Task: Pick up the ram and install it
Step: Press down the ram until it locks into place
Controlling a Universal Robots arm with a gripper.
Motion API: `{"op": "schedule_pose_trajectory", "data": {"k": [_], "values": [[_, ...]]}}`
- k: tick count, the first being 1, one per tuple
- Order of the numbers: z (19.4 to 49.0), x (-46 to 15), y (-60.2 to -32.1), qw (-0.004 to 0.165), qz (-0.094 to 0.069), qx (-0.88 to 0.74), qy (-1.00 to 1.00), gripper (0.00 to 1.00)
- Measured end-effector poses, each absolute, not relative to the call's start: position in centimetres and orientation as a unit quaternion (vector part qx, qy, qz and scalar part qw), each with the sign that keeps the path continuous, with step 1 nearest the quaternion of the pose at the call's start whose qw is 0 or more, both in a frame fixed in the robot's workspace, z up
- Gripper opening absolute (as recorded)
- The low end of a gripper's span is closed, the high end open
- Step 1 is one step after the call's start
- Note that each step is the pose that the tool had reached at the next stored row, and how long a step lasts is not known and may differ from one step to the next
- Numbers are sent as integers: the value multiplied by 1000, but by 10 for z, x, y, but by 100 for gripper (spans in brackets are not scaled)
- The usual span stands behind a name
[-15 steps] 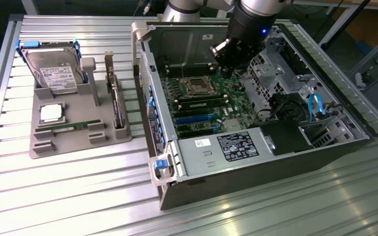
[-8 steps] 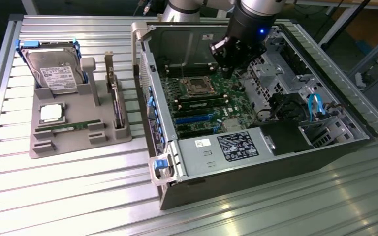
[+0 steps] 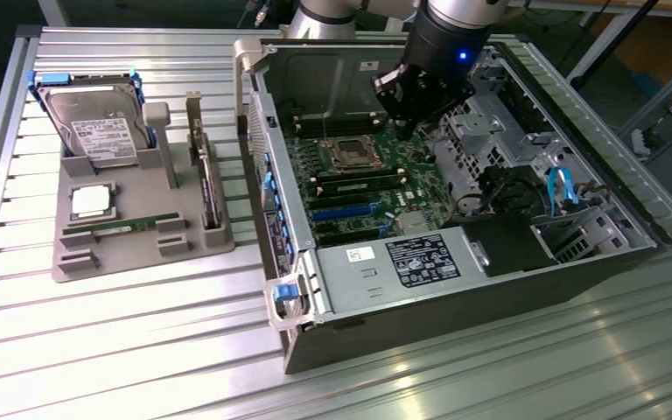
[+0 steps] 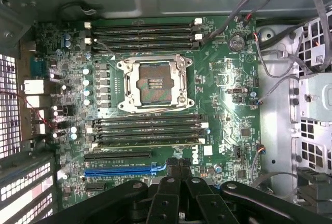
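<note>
Above the green motherboard inside the open black computer case, hovers black gripper, fingers together, empty; thin green ram stick on grey holder tray

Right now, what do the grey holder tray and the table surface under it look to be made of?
The grey holder tray looks like matte moulded or printed plastic: uniform dull grey, no glare. The ribbed silver table surface looks like bare aluminium profile: parallel grooves and bright streaky reflections, though the alloy can't be confirmed.

A white "DELL" logo stands on the motherboard near the slots. The print on the power supply label and the hard drive label cannot be read.
</note>
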State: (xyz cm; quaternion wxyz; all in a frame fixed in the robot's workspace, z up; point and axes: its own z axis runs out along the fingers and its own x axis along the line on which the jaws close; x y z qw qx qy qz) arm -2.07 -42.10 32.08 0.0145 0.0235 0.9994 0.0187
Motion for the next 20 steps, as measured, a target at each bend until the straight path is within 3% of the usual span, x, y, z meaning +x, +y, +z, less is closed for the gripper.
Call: {"op": "schedule_pose_trajectory", "data": {"k": [20], "values": [[321,-44,-421,14,19,24,999,10]]}}
